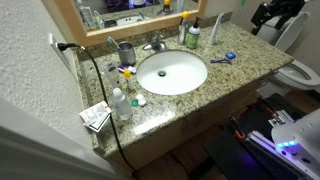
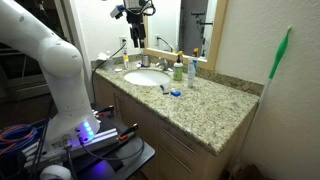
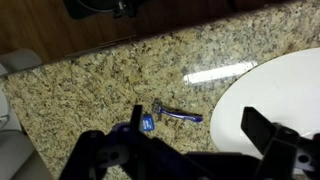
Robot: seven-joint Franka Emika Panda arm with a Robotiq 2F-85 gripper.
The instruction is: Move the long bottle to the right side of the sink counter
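The long bottle (image 1: 183, 29), slim with an orange-yellow top, stands upright at the back of the sink counter (image 1: 240, 68), next to the faucet and the squat green bottle (image 1: 193, 38). My gripper (image 1: 275, 12) hangs high above the counter's end, far from the bottle; it also shows high up in an exterior view (image 2: 133, 12). In the wrist view the gripper (image 3: 195, 140) is open and empty over the speckled granite (image 3: 90, 85), above a blue razor (image 3: 175, 115) beside the white basin (image 3: 280, 90). The long bottle is out of the wrist view.
A clear plastic bottle (image 1: 120, 103), a cup of brushes (image 1: 126, 52) and small items crowd one end of the counter. The chrome faucet (image 1: 156, 43) stands behind the basin (image 1: 172, 72). A toilet (image 1: 300, 72) is beside the counter. A green-handled brush (image 2: 280, 55) leans on the wall.
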